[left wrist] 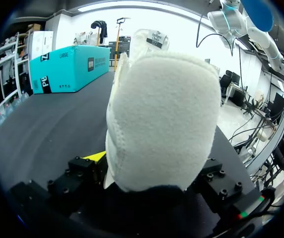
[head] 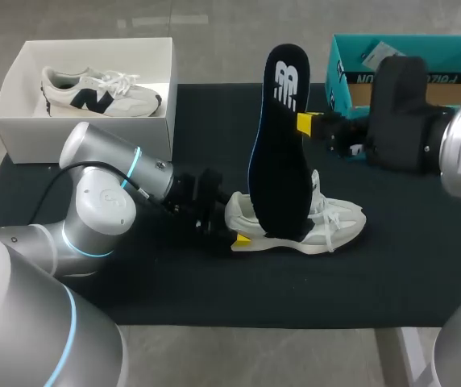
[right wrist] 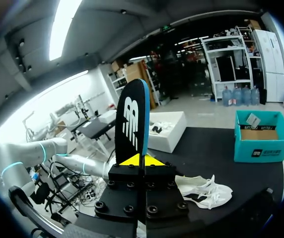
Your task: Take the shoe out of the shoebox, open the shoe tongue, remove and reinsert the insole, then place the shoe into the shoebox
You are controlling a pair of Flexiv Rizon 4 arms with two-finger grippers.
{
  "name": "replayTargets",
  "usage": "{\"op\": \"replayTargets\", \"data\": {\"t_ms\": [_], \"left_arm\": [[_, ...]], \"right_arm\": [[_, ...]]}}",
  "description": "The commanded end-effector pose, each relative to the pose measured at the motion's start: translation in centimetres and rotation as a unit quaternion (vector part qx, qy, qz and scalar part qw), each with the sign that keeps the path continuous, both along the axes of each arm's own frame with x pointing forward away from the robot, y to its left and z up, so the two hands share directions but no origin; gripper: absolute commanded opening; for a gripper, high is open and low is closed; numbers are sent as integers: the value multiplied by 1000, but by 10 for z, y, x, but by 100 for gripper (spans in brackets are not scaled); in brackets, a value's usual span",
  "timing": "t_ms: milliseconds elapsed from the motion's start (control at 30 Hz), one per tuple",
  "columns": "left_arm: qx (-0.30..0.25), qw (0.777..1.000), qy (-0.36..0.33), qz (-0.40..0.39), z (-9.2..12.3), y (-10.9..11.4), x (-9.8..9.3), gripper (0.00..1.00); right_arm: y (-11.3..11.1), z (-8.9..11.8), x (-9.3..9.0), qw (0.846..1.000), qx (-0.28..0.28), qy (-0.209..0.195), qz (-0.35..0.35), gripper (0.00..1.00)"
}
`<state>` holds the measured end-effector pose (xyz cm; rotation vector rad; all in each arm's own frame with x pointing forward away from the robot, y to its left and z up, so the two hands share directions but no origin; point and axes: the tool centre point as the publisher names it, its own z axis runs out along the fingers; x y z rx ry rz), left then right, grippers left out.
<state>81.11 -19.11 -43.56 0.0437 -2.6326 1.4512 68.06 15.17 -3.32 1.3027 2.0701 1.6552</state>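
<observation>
Head view — black insole upright, pinched in right hand — white shoe, heel clamped in left hand.

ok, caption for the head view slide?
Left gripper clamps the white shoe by its heel on the mat; right gripper holds the black insole upright at the shoe's opening.

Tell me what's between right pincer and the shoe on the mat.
The black insole, upright: the right pincer is shut on its upper part, its lower end reaches the shoe. Head view shows it.
</observation>
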Motion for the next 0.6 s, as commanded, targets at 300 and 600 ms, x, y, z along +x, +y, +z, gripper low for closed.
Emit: {"op": "replayTargets", "data": {"t_ms": [300,600], "left_arm": [[1,1000,0,0,-3,-1,1,0],[1,1000,0,0,-3,-1,1,0]], "right_arm": [[-15,12,-31,1000,-6,1,-10,0],[-34,13,-14,1000,13,9,14,0]]}}
